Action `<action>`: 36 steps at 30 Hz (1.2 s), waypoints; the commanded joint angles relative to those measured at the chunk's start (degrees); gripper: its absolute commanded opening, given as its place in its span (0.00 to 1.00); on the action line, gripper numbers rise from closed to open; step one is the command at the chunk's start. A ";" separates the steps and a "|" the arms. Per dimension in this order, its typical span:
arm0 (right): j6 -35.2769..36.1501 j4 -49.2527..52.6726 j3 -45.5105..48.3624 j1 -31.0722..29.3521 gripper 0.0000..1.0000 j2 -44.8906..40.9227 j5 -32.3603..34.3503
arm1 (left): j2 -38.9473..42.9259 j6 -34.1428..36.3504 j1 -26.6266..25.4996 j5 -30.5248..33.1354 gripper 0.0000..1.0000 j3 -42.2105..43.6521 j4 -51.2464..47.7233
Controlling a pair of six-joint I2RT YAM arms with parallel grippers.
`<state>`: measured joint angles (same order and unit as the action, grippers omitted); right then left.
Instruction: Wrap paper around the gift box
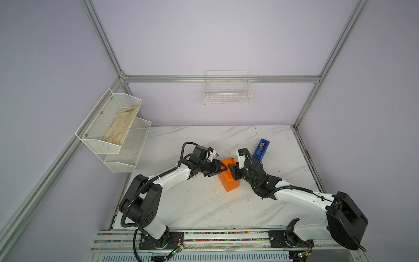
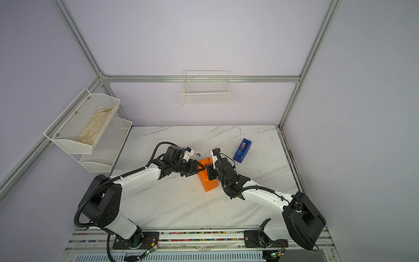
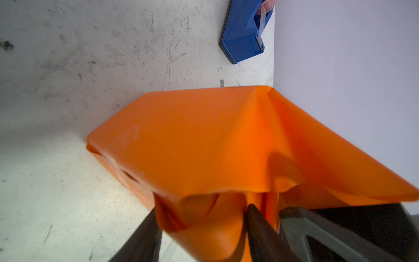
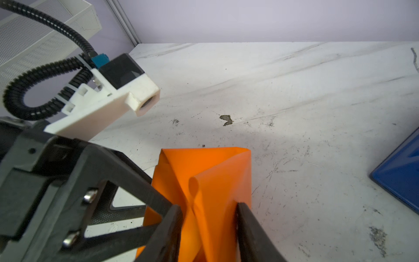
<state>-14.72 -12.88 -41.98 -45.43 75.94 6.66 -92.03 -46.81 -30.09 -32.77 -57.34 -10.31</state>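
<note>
Two pincers meet over one parcel; how do they lie to it? — Reader

Left pincer (image 1: 224, 168) enters from the left, right pincer (image 1: 233, 169) from the right. Their tips nearly meet above the far half of the creased orange sheet of paper (image 1: 229, 181), which is folded into a block on the white marbled bench (image 1: 204, 204). Neither arm is nearer; both are at it. — Legend

And the parcel's axis? — Reader

Long axis runs from the robot's side toward the back wall, the far end leaning slightly left. The near end looks closed. The far end, pointing at the wall, stands open with loose flaps, and the coming fold would likely turn on that end. A blue wedge-shaped plastic tape dispenser (image 1: 261, 149) sits apart, farther back on the right. — Legend

Are the jaws closed? — Reader

In each wrist view the jaws stand apart with loose paper between them. Whether they pinch it or merely straddle it cannot be told. The gift box shows nowhere; judging by the block's shape, it lies inside the paper. — Legend
</note>
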 commanded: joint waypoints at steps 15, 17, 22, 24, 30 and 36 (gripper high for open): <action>-3.79 -3.81 2.15 -0.62 0.46 0.08 -7.67 | -0.52 1.54 -0.29 0.39 0.57 -4.80 -0.49; -4.51 -3.73 2.16 -0.63 0.47 0.17 -8.56 | -0.39 1.55 -0.32 0.52 0.57 -4.77 -0.49; -6.07 -4.06 2.83 -0.60 0.51 -0.08 -10.72 | 0.14 1.80 -0.27 1.19 0.57 -4.79 -0.85; -6.50 -3.99 3.28 -0.58 0.53 -0.33 -11.39 | 0.66 2.29 -0.32 2.12 0.56 -4.88 -1.71; -7.17 -3.82 4.82 -0.59 0.57 -0.25 -12.48 | 3.98 6.52 1.52 6.32 0.56 -8.30 -10.15; -7.18 -3.66 5.72 -0.61 0.61 0.06 -12.71 | 6.99 10.11 3.50 8.35 0.59 -14.37 -14.88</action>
<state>-21.02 -18.92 -38.20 -45.56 75.81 -3.75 -87.74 -40.16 -27.18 -26.30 -63.55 -22.65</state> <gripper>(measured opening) 0.607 0.583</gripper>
